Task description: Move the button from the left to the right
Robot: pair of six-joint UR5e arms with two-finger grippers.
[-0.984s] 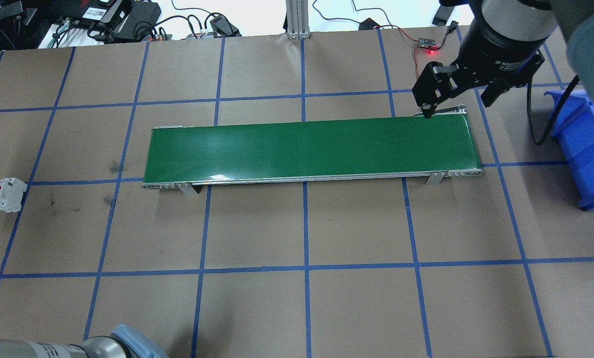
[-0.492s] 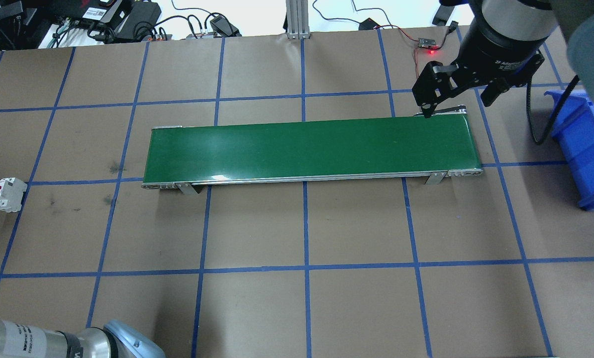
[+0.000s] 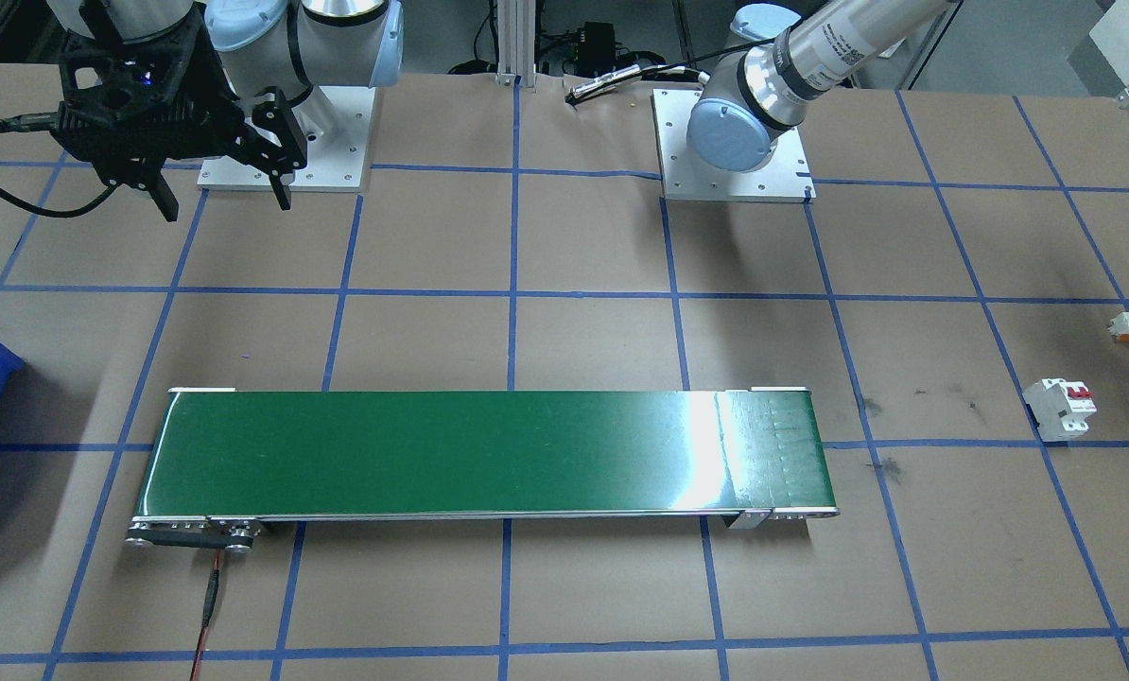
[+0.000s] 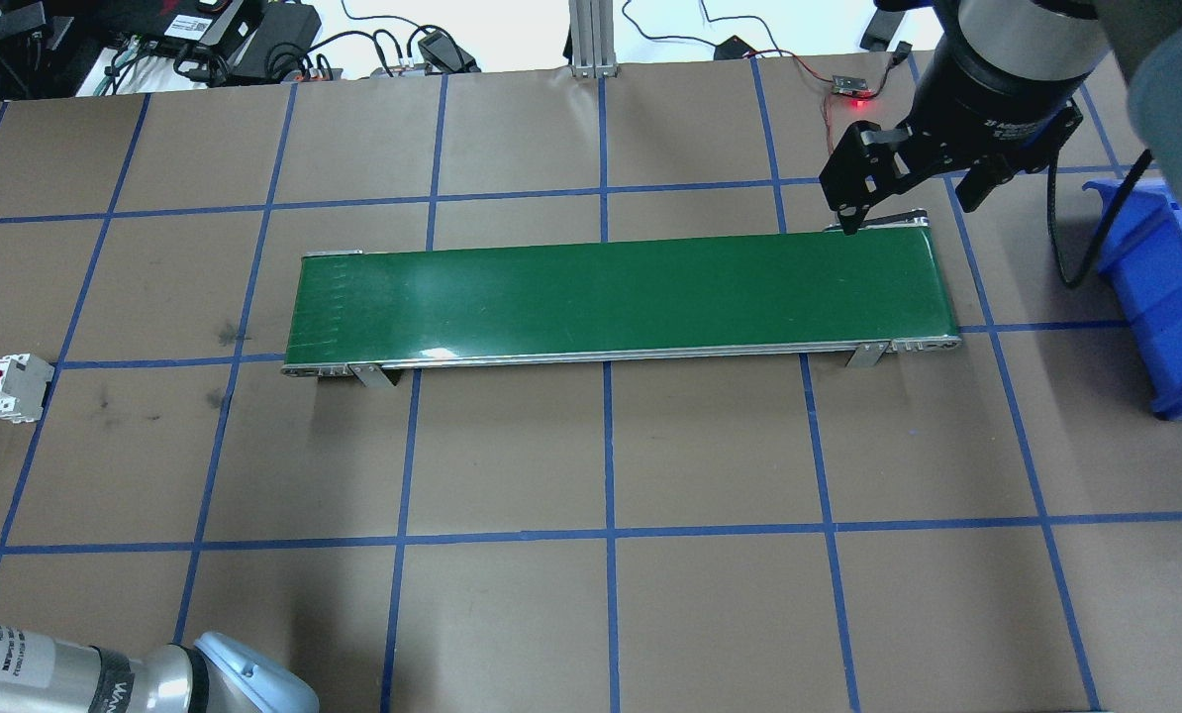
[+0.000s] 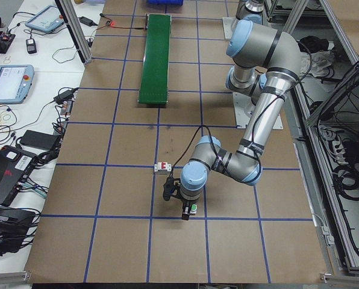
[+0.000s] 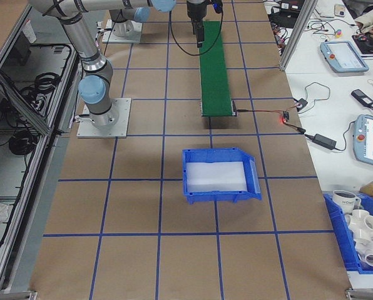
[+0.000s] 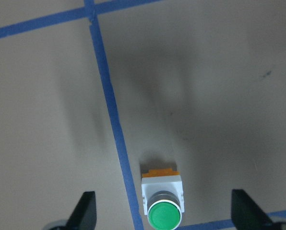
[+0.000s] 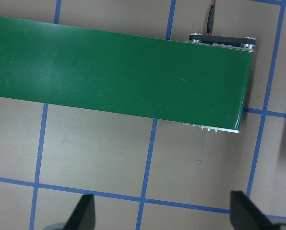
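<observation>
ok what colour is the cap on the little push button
Green, a round cap on the small white-bodied push button; clearest in the left wrist-mounted view.

We see the green conveyor from above, facing, and along both table ends; our right wrist camera shares it, looking down from high. Our left wrist camera sits close over the button between its fingertips.

The worktop is covered in matt brown paper gridded with blue tape, the conveyor belt is glossy green with bare metal side rails, the button has a smooth green plastic cap, and the bin is shiny blue plastic
</observation>
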